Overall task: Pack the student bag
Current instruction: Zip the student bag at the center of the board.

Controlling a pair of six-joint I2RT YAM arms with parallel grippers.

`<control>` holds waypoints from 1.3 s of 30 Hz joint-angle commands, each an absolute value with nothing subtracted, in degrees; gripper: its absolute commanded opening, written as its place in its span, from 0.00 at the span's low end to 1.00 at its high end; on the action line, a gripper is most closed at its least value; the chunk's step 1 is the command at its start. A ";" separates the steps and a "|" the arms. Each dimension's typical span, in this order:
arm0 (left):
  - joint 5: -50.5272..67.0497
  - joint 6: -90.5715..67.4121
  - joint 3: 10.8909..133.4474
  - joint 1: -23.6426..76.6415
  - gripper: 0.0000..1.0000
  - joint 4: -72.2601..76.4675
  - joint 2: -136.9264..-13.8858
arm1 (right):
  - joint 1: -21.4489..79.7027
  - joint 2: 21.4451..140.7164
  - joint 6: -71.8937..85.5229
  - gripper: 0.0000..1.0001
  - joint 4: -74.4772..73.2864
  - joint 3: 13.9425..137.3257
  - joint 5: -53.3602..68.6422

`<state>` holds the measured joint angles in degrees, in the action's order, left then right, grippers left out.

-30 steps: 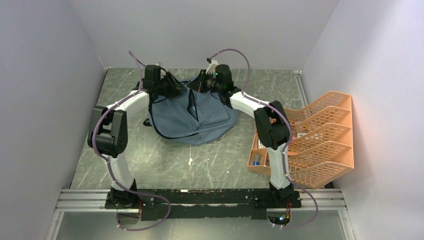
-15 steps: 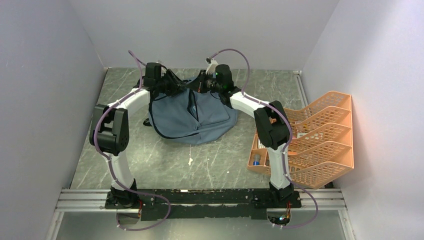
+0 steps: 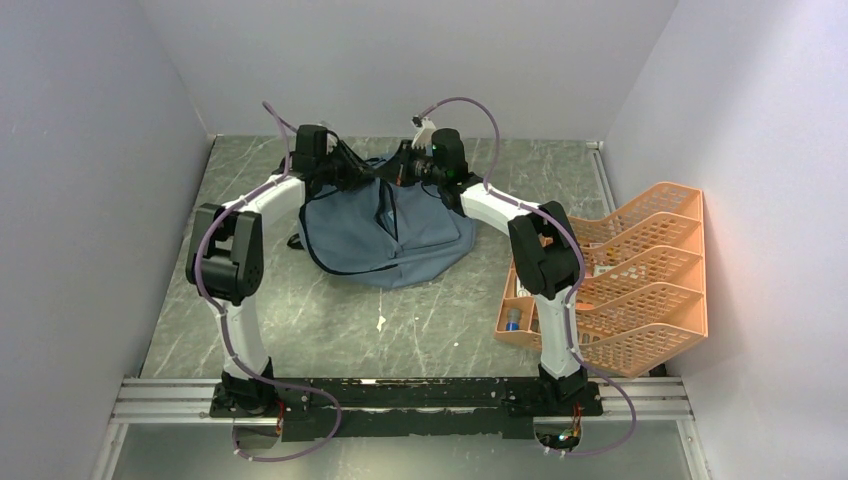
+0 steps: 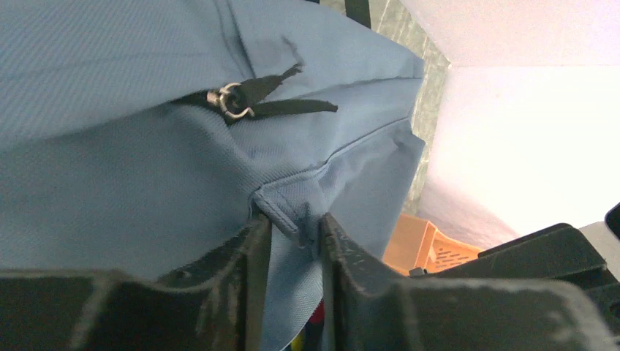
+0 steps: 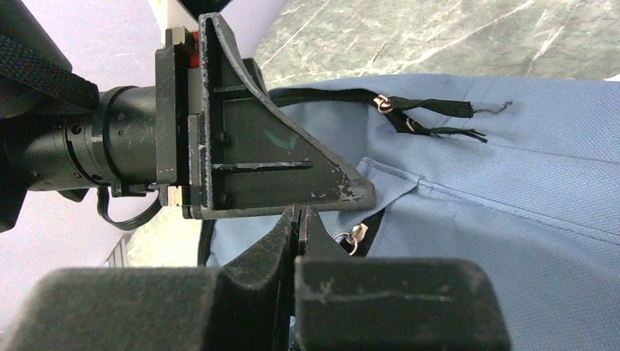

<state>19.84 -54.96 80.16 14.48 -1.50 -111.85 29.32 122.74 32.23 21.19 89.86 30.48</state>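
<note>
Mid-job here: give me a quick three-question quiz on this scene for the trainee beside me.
1. True or false: the orange mesh tray stands on the right arm's side.
2. What lies between the left end effector's fingers? A) a fold of the student bag; B) a pen; C) nothing.
3. Are the right end effector's jaws open or shut?
Key: 1 true; 2 A; 3 shut.

My left arm (image 3: 241, 335) and right arm (image 3: 553, 335) wore white shells between black joints, purple cables (image 3: 462, 99) looping behind each gripper; my left gripper (image 4: 294, 219) showed scuffed black fingers (image 4: 248, 256).
</note>
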 commanded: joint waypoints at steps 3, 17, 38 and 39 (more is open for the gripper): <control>26.01 -55.33 82.89 16.88 0.15 4.72 -114.11 | 29.60 121.47 31.73 0.00 21.68 90.49 32.42; 26.04 -55.15 87.42 14.95 0.05 4.30 -117.75 | 29.62 118.25 26.05 0.00 15.33 87.96 33.30; 23.70 -54.28 100.64 8.27 0.05 -4.56 -124.44 | 31.27 110.65 22.85 0.00 8.61 77.94 40.60; 23.46 -54.23 100.94 7.89 0.05 -4.93 -124.52 | 31.77 110.39 22.34 0.00 7.98 77.45 40.79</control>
